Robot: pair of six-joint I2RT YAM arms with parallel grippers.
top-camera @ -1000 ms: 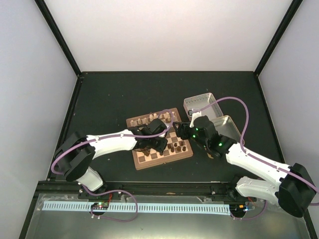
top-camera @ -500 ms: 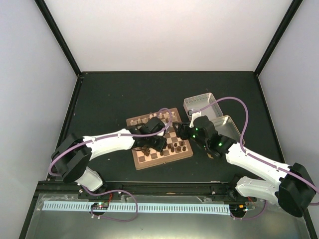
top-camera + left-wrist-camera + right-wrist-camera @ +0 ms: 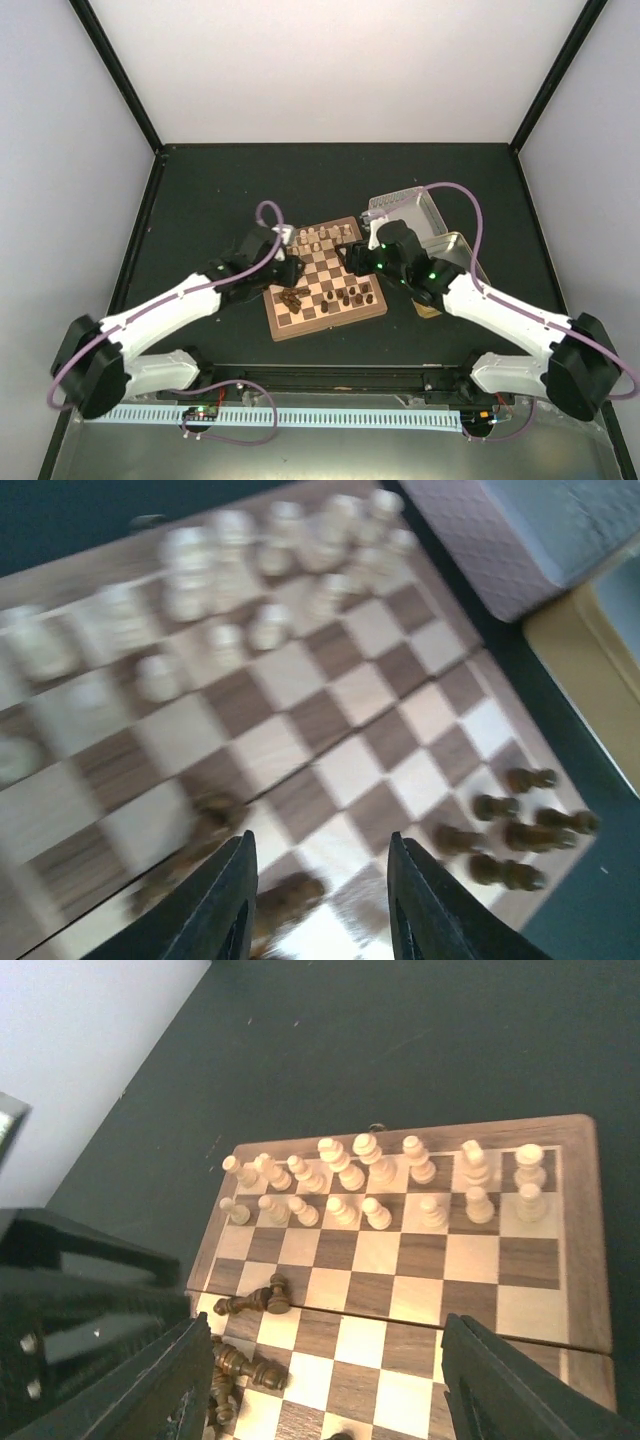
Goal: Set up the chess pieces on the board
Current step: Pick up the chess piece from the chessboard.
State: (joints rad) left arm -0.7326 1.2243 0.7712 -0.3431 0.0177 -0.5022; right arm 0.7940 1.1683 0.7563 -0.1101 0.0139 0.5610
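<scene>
Board (image 3: 322,272) sits mid-surface (image 3: 210,200), just left of two metal tin halves (image 3: 405,208). Cream pieces (image 3: 380,1175) stand upright in two rows along the board's far edge. Dark pieces (image 3: 252,1303) are partly set up. Several lie on their sides on the near-left squares, and another bunch (image 3: 515,835) is at the near-right corner (right-corner ones look upright, but the left wrist view is blurry).

Left gripper (image 3: 320,900) hovers low over the near-left part of the board. Its fingers (image 3: 225,900) are partly spread with nothing pinched; one toppled dark piece (image 3: 285,895) lies on the square under the gap, near the left finger, contact unclear.

Right gripper (image 3: 335,1390) hangs over the right side of the board, looking across it. Its fingers (image 3: 500,1390) are spread wide and empty, clear of every piece.
</scene>
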